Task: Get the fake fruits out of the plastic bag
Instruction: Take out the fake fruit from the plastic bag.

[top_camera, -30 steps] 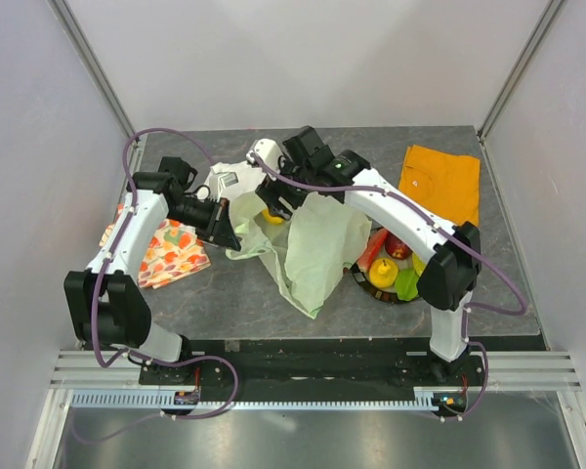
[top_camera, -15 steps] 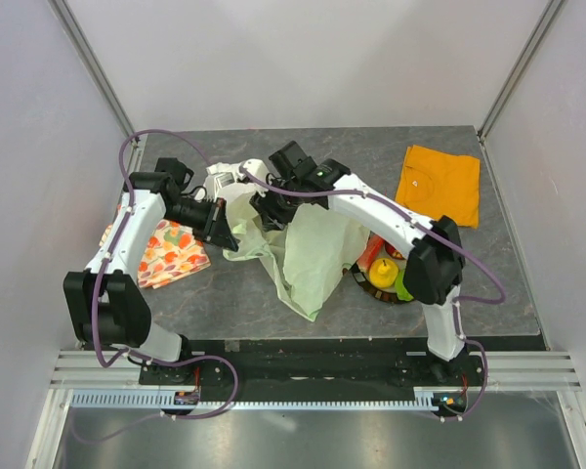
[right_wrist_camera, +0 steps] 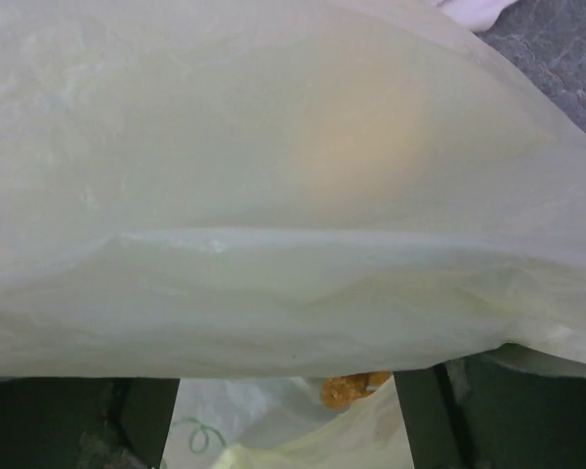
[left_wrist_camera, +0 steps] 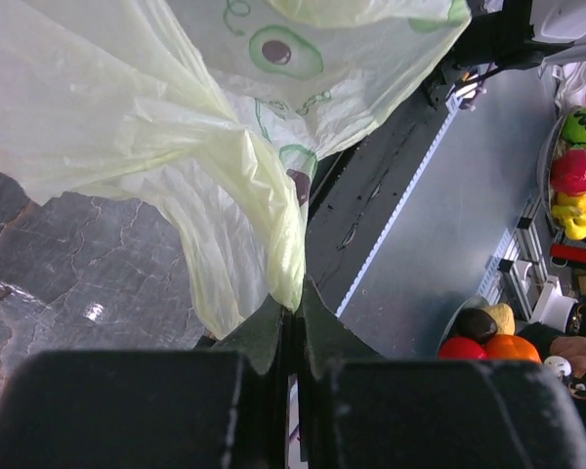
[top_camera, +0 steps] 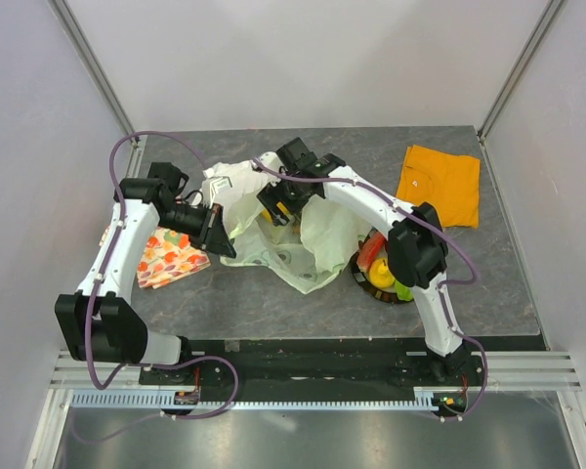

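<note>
Left gripper [top_camera: 225, 244] was clamped on the plastic bag [top_camera: 317, 244] at its left edge. I had the right gripper [top_camera: 276, 209] down in the bag's mouth, fingers hidden. Fake fruits [top_camera: 381, 274], yellow, red and green, sat in a dark dish [top_camera: 400, 298] under the right arm. Orange cloth [top_camera: 439, 184] far right, fruit-print cloth [top_camera: 166, 256] left.

Setting: robot lab test cell. Evidence: plain white panel walls [top_camera: 303, 59] on aluminium frame posts [top_camera: 86, 54]. Grey stone-look table [top_camera: 488, 283]. Two white arms [top_camera: 122, 249] bolted to a black base plate [top_camera: 303, 354] beside a slotted rail [top_camera: 303, 399]. Loose purple cables [top_camera: 114, 168]. Left wrist view: off-table heaps of prop fruit [left_wrist_camera: 578, 171].
</note>
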Controlling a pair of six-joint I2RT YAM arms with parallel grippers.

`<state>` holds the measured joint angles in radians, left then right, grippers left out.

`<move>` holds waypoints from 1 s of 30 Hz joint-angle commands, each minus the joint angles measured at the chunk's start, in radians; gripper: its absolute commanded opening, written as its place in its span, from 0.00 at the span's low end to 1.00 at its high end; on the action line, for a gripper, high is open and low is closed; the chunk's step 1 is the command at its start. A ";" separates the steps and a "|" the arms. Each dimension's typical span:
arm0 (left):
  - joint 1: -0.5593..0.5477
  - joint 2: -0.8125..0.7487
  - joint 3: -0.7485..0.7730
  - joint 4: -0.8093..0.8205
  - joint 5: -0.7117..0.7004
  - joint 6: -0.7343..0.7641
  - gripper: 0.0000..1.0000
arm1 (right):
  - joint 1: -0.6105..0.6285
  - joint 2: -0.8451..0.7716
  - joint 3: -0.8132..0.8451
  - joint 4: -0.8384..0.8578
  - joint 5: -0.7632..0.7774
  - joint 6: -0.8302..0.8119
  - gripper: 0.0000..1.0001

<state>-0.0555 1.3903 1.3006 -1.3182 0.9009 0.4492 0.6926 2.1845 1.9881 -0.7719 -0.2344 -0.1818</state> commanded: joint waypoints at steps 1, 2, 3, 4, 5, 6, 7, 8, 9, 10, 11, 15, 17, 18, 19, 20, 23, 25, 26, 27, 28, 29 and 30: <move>0.003 0.001 -0.001 -0.036 0.035 0.068 0.02 | 0.010 0.050 0.074 0.034 0.032 0.047 0.87; 0.002 0.003 -0.001 -0.045 0.032 0.074 0.01 | 0.010 0.057 0.083 0.036 0.032 0.048 0.87; 0.000 0.003 0.000 -0.050 0.029 0.081 0.02 | 0.010 0.069 0.086 0.036 0.036 0.051 0.88; -0.001 0.001 0.000 -0.056 0.026 0.098 0.02 | 0.010 0.076 0.089 0.037 0.043 0.057 0.87; -0.004 -0.002 0.002 -0.062 0.024 0.109 0.02 | 0.012 0.083 0.092 0.037 0.065 0.059 0.88; -0.007 -0.005 0.003 -0.076 0.021 0.118 0.02 | 0.012 0.093 0.094 0.037 0.072 0.062 0.88; -0.009 -0.010 0.005 -0.082 0.023 0.140 0.02 | 0.012 0.096 0.095 0.037 0.078 0.059 0.88; -0.012 -0.017 0.006 -0.090 0.018 0.152 0.02 | 0.010 0.101 0.098 0.039 0.084 0.059 0.88; -0.017 -0.019 0.008 -0.105 0.015 0.163 0.02 | 0.012 0.109 0.100 0.040 0.087 0.059 0.88; -0.020 -0.022 0.008 -0.113 0.009 0.181 0.02 | 0.012 0.112 0.104 0.043 0.090 0.059 0.88; -0.024 -0.023 0.006 -0.122 0.006 0.193 0.02 | 0.010 0.116 0.110 0.045 0.093 0.061 0.88; -0.043 -0.024 -0.009 -0.134 -0.019 0.220 0.02 | 0.010 0.152 0.144 0.048 0.090 0.065 0.89; -0.044 -0.019 -0.011 -0.138 -0.017 0.226 0.02 | 0.010 0.165 0.161 0.049 0.090 0.064 0.90; -0.047 -0.016 -0.009 -0.139 -0.017 0.227 0.02 | 0.012 0.172 0.163 0.051 0.089 0.064 0.90; -0.049 -0.014 -0.009 -0.141 -0.016 0.229 0.02 | 0.010 0.176 0.170 0.052 0.093 0.064 0.91; -0.050 -0.014 -0.008 -0.144 -0.014 0.230 0.02 | 0.012 0.185 0.172 0.052 0.095 0.064 0.91; -0.058 -0.017 -0.007 -0.148 -0.014 0.235 0.02 | 0.012 0.201 0.176 0.051 0.099 0.054 0.91; -0.060 -0.017 -0.011 -0.147 -0.016 0.238 0.02 | 0.012 0.210 0.189 0.054 0.102 0.056 0.91; -0.061 -0.016 -0.015 -0.147 -0.019 0.237 0.02 | 0.010 0.219 0.193 0.054 0.106 0.056 0.90; -0.061 -0.014 -0.015 -0.145 -0.019 0.238 0.02 | 0.012 0.225 0.198 0.057 0.109 0.056 0.91; -0.061 -0.010 -0.015 -0.145 -0.020 0.237 0.02 | 0.012 0.231 0.213 0.060 0.121 0.056 0.91; -0.063 -0.010 -0.015 -0.147 -0.019 0.237 0.02 | 0.012 0.242 0.218 0.062 0.122 0.058 0.90; -0.063 -0.005 -0.015 -0.145 -0.020 0.237 0.02 | 0.010 0.247 0.224 0.069 0.124 0.056 0.89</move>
<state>-0.1108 1.3941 1.2858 -1.3319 0.8658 0.6411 0.7052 2.3959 2.1479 -0.7410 -0.1585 -0.1345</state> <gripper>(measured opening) 0.033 0.904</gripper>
